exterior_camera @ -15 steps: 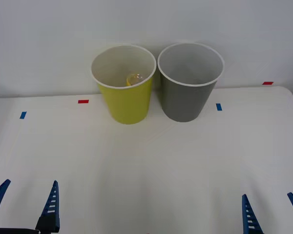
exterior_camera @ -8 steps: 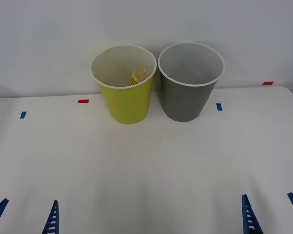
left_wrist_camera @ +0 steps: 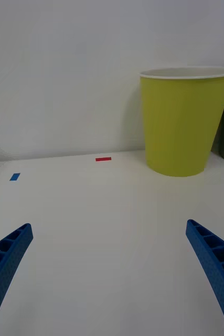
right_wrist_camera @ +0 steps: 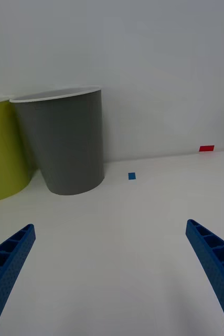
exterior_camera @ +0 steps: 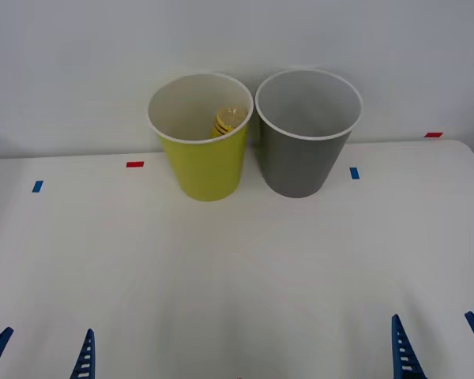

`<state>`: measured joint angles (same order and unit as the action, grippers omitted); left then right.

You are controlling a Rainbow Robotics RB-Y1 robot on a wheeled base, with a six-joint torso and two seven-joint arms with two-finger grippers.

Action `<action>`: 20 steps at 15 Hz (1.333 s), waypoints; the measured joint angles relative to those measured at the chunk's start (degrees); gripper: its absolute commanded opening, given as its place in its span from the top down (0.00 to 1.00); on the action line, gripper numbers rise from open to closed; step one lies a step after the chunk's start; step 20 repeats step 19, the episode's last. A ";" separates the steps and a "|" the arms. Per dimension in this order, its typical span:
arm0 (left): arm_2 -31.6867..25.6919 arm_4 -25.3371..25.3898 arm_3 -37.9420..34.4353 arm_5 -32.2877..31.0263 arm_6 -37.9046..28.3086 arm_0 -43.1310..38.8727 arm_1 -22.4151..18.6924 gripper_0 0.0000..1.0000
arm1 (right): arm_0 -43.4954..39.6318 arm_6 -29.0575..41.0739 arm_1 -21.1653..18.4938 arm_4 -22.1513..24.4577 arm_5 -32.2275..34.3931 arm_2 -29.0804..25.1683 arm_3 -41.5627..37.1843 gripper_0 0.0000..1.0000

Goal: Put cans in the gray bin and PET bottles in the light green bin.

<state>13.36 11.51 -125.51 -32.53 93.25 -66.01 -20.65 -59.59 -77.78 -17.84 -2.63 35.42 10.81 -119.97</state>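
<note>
The left claw (exterior_camera: 41, 355) is seen well above the near edge of the white worktop (exterior_camera: 237, 268), its blue ribbed fingers (left_wrist_camera: 216, 268) spread wide with nothing between them. Small blue (exterior_camera: 37, 186) and red (exterior_camera: 134, 164) tape marks are set on the worktop toward the back left. The light green bin (exterior_camera: 201, 136) stands upright near the back wall, and the PET bottle (exterior_camera: 228, 121) is lodged inside it, leaning against the inner wall on the right side, only its yellow-labelled upper part being visible. The gray bin (exterior_camera: 306, 133) is placed just beside it on the right. The right claw (exterior_camera: 438, 351) is held well above the near edge, likewise spread and holding nothing.
</note>
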 measured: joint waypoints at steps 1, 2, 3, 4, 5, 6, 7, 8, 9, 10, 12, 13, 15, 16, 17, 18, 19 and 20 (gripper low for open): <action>0.00 0.00 0.00 0.00 0.00 0.00 0.00 0.00 | 0.00 0.00 0.00 0.00 0.00 0.00 0.00 0.00; 0.00 0.00 0.00 0.00 0.00 0.00 0.00 0.00 | 0.00 0.00 0.00 0.00 0.00 0.00 0.00 0.00; 0.00 0.00 0.00 0.00 0.00 0.00 0.00 0.00 | 0.00 0.00 0.00 0.00 0.00 0.00 0.00 0.00; 0.00 0.00 0.00 0.00 0.00 0.00 0.00 0.00 | 0.00 0.00 0.00 0.00 0.00 0.00 0.00 0.00; 0.00 0.00 0.00 0.00 0.00 0.00 0.00 0.00 | 0.00 0.00 0.00 0.00 0.00 0.00 0.00 0.00; 0.00 0.00 0.00 0.00 0.00 0.00 0.00 0.00 | 0.00 0.00 0.00 0.00 0.00 0.00 0.00 0.00; 0.00 0.00 0.00 0.00 0.00 0.00 0.00 0.00 | 0.00 0.00 0.00 0.00 0.00 0.00 0.00 0.00; 0.00 0.00 0.00 0.00 0.00 0.00 0.00 0.00 | 0.00 0.00 0.00 0.00 0.00 0.00 0.00 0.00; 0.00 0.00 0.00 0.00 0.00 0.00 0.00 0.00 | 0.00 0.00 0.00 0.00 0.00 0.00 0.00 0.00; 0.00 0.00 0.00 0.00 0.00 0.00 0.00 0.00 | 0.00 0.00 0.00 0.00 0.00 0.00 0.00 0.00; 0.00 0.00 0.00 0.00 0.00 0.00 0.00 0.00 | 0.00 0.00 0.00 0.00 0.00 0.00 0.00 0.00; 0.00 0.00 0.00 0.00 0.00 0.00 0.00 0.00 | 0.00 0.00 0.00 0.00 0.00 0.00 0.00 0.00; 0.00 0.00 0.00 0.00 0.00 0.00 0.00 0.00 | 0.00 0.00 0.00 0.00 0.00 0.00 0.00 0.00; 0.00 0.00 0.00 0.00 0.00 0.00 0.00 0.00 | 0.00 0.00 0.00 0.00 0.00 0.00 0.00 0.00; 0.00 0.00 0.00 0.00 0.00 0.00 0.00 0.00 | 0.00 0.00 0.00 0.00 0.00 0.00 0.00 0.00; 0.00 0.00 0.00 0.00 0.00 0.00 0.00 0.00 | 0.00 0.00 0.00 0.00 0.00 0.00 0.00 0.00; 0.00 0.00 0.00 0.00 0.00 0.00 0.00 0.00 | 0.00 0.00 0.00 0.00 0.00 0.00 0.00 0.00; 0.00 0.00 0.00 0.00 0.00 0.00 0.00 0.00 | 0.00 0.00 0.00 0.00 0.00 0.00 0.00 0.00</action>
